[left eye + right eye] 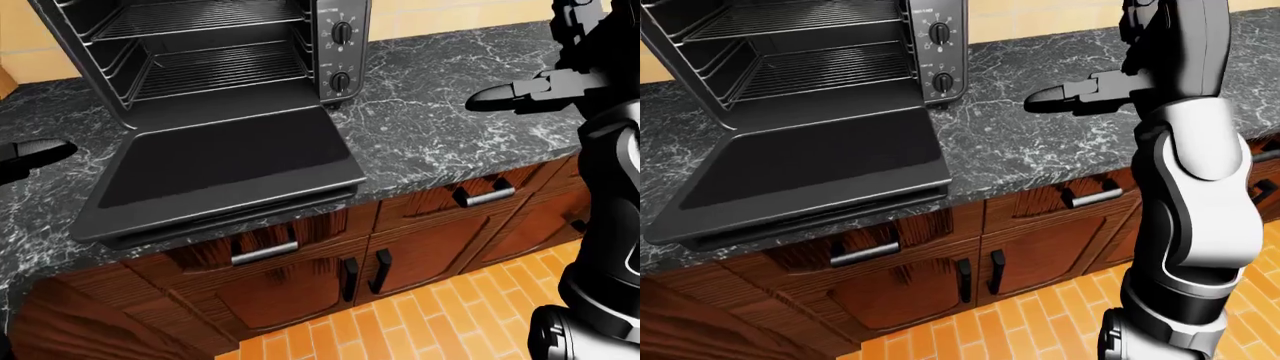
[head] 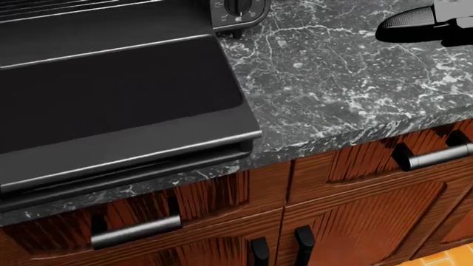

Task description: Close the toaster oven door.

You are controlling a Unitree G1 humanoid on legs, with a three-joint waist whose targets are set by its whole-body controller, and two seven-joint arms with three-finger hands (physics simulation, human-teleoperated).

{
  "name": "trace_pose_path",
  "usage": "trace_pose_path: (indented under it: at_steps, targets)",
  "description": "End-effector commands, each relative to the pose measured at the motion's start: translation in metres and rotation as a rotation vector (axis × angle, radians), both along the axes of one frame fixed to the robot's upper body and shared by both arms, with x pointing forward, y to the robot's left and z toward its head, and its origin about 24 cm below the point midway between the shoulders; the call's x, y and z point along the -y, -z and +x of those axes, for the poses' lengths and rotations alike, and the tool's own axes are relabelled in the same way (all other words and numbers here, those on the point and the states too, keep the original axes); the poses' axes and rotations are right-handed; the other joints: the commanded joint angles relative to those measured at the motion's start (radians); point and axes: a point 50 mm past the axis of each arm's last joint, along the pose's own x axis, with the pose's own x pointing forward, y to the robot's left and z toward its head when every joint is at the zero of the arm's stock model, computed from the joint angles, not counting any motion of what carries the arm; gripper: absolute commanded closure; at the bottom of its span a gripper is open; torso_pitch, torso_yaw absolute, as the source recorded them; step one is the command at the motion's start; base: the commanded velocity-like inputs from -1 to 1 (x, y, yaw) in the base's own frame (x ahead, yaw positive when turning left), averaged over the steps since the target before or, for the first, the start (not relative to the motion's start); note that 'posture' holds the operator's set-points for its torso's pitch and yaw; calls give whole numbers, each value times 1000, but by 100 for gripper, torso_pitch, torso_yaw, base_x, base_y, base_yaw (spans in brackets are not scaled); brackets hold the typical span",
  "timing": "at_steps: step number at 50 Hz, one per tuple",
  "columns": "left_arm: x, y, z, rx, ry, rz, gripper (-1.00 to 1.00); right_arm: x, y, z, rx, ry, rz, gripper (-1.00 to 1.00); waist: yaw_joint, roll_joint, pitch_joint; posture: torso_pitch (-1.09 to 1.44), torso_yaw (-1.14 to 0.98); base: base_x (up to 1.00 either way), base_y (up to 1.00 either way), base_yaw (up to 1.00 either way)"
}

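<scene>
Left hand at nine o'clock of left-eye view, grip cannot be told, toaster oven at eleven o'clock on marble counter, door dropped flat over counter edge, right hand at two o'clock, fingers outstretched, holding nothing.

The toaster oven is cut off by the top edge in both eye views; the head view keeps only its door and one knob. The left hand shows only a fingertip at the left-eye view's left edge, its grip unreadable. The right hand shows one extended finger; the rest is unclear.
</scene>
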Motion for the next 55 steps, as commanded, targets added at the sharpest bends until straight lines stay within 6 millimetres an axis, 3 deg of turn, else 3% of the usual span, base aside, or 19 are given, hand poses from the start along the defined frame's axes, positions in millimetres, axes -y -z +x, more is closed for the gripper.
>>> trace_pose_path:
  at_steps: [1, 3, 5, 8, 12, 14, 15, 16, 17, 19, 23, 26, 28, 30, 35, 46, 47, 50, 55]
  targets:
    - [1, -15, -7, 68, -11, 41, -100, -2, -14, -9, 78, -2, -22, -100, -1, 7, -46, 0, 0, 7, 19, 0]
    - [1, -16, -8, 70, -10, 41, -100, -2, -14, -9, 79, -3, -24, -100, -3, -8, -26, 0, 0, 10, 25, 0]
    - [1, -16, -8, 70, -11, 41, -100, -2, -13, -9, 79, -5, -24, -100, -4, -32, -25, 0, 0, 14, 30, 0]
    - [1, -15, -8, 69, -11, 41, -100, -2, -14, -9, 79, -5, -23, -100, -7, -30, -27, 0, 0, 14, 30, 0]
    - [1, -15, -8, 69, -12, 41, -100, -2, -13, -9, 77, -7, -23, -100, -18, 21, -8, 0, 0, 14, 30, 0]
    - [1, -14, -8, 68, -12, 40, -100, -2, -13, -9, 75, -8, -22, -100, -22, 91, -29, 0, 0, 14, 29, 0]
    - [1, -14, -8, 68, -12, 41, -100, -2, -12, -9, 75, -7, -19, -100, -20, 92, -40, 0, 0, 15, 27, 0]
    - [1, -14, -8, 69, -12, 40, -100, -2, -12, -8, 73, -7, -16, -100, -13, 72, -10, 0, 0, 7, 10, 0]
    - [1, -14, -9, 69, -12, 41, -100, -2, -12, -9, 73, -8, -15, -100, -12, 78, 3, 0, 0, 0, 0, 0]
    - [1, -14, -9, 70, -12, 41, -100, -2, -13, -9, 75, -11, -12, -100, -15, 63, -10, 0, 0, 0, 0, 0]
    - [1, -14, -9, 70, -11, 41, -100, -2, -11, -9, 73, -12, -12, -100, -8, 41, 11, 0, 0, 0, 0, 0]
    - [1, -14, -9, 70, -12, 42, -100, -2, -12, -9, 76, -12, -11, -100, 5, 2, 14, 0, 0, 0, 0, 0]
    - [1, -14, -9, 70, -12, 42, -100, -2, -11, -8, 76, -8, -12, -100, 17, -46, -1, 0, 0, 0, 0, 0]
    - [1, -14, -9, 70, -12, 42, -100, 0, -13, -8, 76, -2, -1, -100, 20, -25, 3, 0, 0, 0, 0, 0]
    - [1, -15, -8, 71, -12, 43, -100, 4, -16, -5, 101, 80, 18, -100, 11, -5, -15, 0, 0, 0, 0, 0]
    - [1, -17, -10, 74, -12, 46, -100, 11, -12, 1, 73, 83, 39, -100, -2, 7, -19, 0, 0, 0, 0, 0]
    - [1, -17, -10, 74, -14, 45, -100, 10, -12, 1, 73, 83, 37, -100, 15, 8, -38, 0, 0, 0, 0, 61]
    - [0, -17, -9, 72, -15, 43, -100, 9, -13, 2, 77, 79, 30, -100, 11, 14, -21, 0, 0, 0, 0, 100]
    - [0, -17, -10, 73, -16, 43, -100, 9, -13, 2, 77, 83, 24, -100, 18, 48, -23, 0, 0, 0, 0, 100]
